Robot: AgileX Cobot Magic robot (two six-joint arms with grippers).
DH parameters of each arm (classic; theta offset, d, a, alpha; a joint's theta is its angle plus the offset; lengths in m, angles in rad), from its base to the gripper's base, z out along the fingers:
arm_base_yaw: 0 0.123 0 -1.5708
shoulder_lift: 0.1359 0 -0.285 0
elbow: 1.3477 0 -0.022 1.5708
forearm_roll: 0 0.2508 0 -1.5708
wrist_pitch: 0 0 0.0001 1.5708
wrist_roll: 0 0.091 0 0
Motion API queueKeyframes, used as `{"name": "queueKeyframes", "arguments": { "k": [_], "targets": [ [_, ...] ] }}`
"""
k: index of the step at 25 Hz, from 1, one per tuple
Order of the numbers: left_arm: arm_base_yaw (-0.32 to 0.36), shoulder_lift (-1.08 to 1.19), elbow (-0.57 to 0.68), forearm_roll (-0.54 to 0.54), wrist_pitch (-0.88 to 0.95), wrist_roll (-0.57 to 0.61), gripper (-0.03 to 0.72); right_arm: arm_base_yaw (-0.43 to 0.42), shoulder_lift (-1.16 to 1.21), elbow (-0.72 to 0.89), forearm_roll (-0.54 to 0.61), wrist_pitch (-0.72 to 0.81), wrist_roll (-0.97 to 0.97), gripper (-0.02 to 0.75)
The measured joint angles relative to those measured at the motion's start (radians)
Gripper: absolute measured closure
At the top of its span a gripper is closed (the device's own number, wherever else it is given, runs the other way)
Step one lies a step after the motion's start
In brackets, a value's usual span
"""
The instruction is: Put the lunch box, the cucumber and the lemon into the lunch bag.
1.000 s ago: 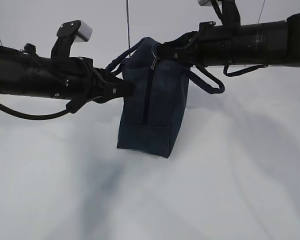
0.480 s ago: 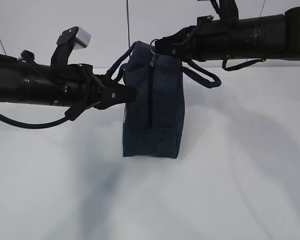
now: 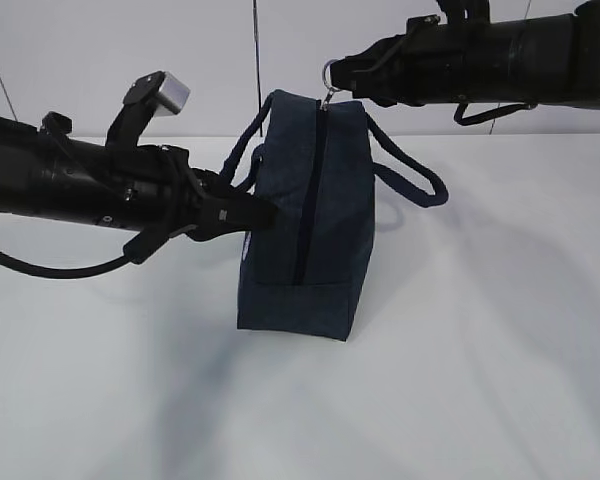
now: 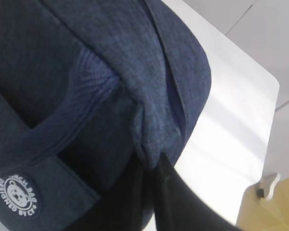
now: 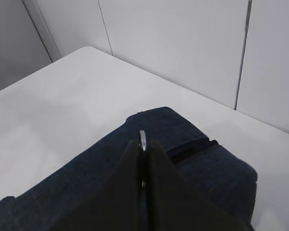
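Observation:
The dark navy lunch bag (image 3: 315,220) stands on end on the white table, its zipper running vertically down the face toward the camera. My left gripper (image 3: 268,214) is shut on a fold of the bag's side fabric (image 4: 151,156), near the round white logo (image 4: 19,195). At the bag's top, my right gripper (image 3: 332,76) is shut on the silver ring pull (image 5: 142,139), which sticks out between the closed fingers. One loop handle (image 3: 410,175) hangs to the right. The lunch box, the cucumber and the lemon are out of view.
The white table (image 3: 480,350) spreads around the bag. A pale panelled wall (image 5: 173,43) stands just behind the table's far edge. In the left wrist view the table's corner (image 4: 272,82) ends above a light wooden floor.
The bag has sunk a little lower. The left gripper dropped with it, while the right gripper rose and shifted right with the ring pull.

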Motion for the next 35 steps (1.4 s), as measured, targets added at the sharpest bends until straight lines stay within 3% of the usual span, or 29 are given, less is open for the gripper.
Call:
{"name": "queueKeyframes", "arguments": {
  "k": [11, 21, 35],
  "targets": [
    [-0.001, 0.0, 0.0, 0.076, 0.049, -0.057, 0.693, 0.0, 0.024, -0.03, 0.01, -0.037, -0.025, 0.738],
    [-0.061, -0.023, 0.0, 0.169, 0.03, -0.133, 0.694, -0.005, 0.069, -0.09, 0.01, -0.054, -0.026, 0.738],
    [-0.062, -0.093, 0.029, 0.299, 0.039, -0.243, 0.694, -0.02, 0.135, -0.121, 0.01, -0.061, -0.028, 0.738]
  ]
}}
